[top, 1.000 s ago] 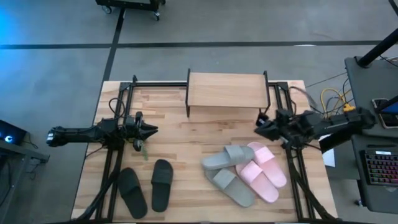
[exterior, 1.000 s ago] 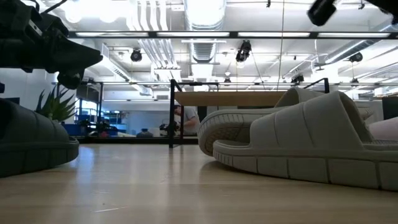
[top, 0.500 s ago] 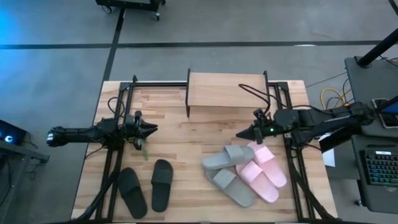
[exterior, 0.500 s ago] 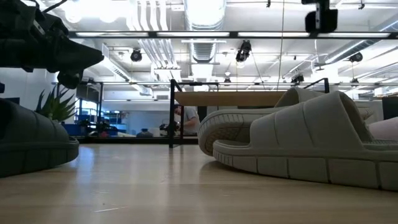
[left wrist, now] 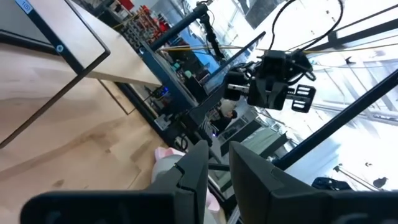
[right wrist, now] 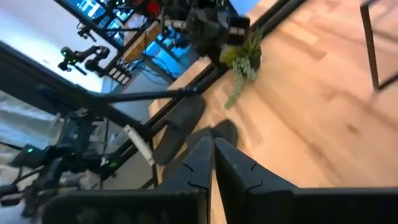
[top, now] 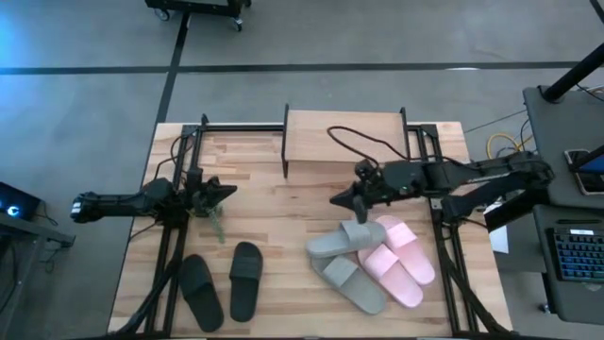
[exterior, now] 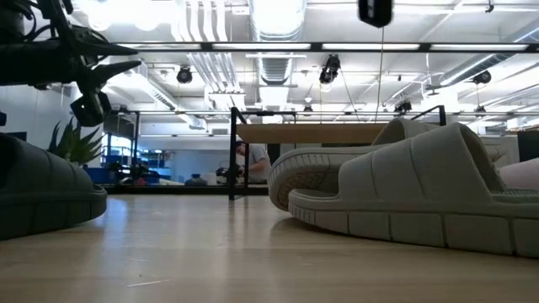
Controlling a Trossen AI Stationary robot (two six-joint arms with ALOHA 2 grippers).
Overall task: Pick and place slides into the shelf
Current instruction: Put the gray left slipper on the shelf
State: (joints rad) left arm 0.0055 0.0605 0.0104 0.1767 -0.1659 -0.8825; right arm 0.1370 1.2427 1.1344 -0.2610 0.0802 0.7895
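Observation:
The shelf stands at the table's far edge, its wooden top board bare. Two grey slides and two pink slides lie bunched on the near right; the farther grey one crosses the other's end and touches a pink one. Two black slides lie soles down on the near left. My right gripper hovers shut over the table's middle, just beyond the grey slides, pointing left. My left gripper hangs slightly open above the left part of the table, pointing right.
A small green plant sprig lies by the left gripper. Black arm frames run along both side edges of the table. A loose black cable loops from the right arm over the shelf. Bare wood lies between the grippers.
My right gripper has swung from the table's right edge toward the middle, turning until it points left, and stayed shut. My left gripper has rolled slightly in place. The slides and shelf have not moved.

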